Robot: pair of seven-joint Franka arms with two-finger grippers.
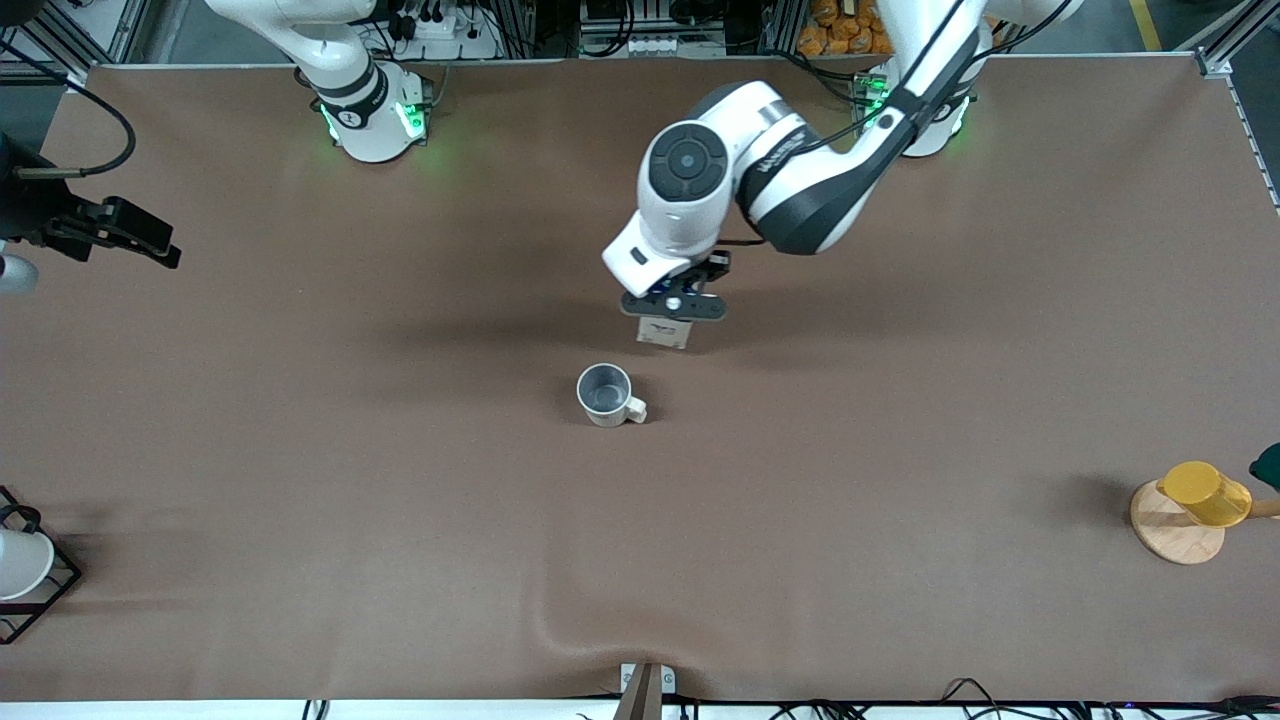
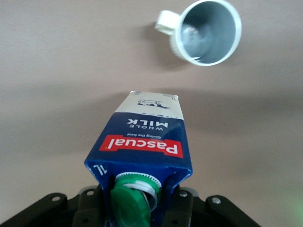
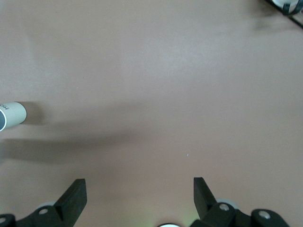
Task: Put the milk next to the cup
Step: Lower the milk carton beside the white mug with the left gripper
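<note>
My left gripper (image 1: 672,305) is shut on the milk (image 1: 665,333), a dark blue and white carton with a green cap, and holds it upright near the middle of the table. I cannot tell whether its base touches the table. In the left wrist view the fingers (image 2: 182,204) clamp the carton's top (image 2: 142,142) on both sides. The cup (image 1: 605,393), cream-white with a grey inside, stands a short way nearer the front camera, its handle toward the left arm's end; it also shows in the left wrist view (image 2: 206,33). My right gripper (image 1: 150,240) waits open and empty (image 3: 139,189) over the right arm's end.
A yellow cup (image 1: 1205,492) hangs on a wooden cup stand at the left arm's end. A white cup (image 1: 20,562) sits in a black wire rack (image 1: 55,590) at the right arm's end. The white rounded piece near the right gripper is part of the right arm.
</note>
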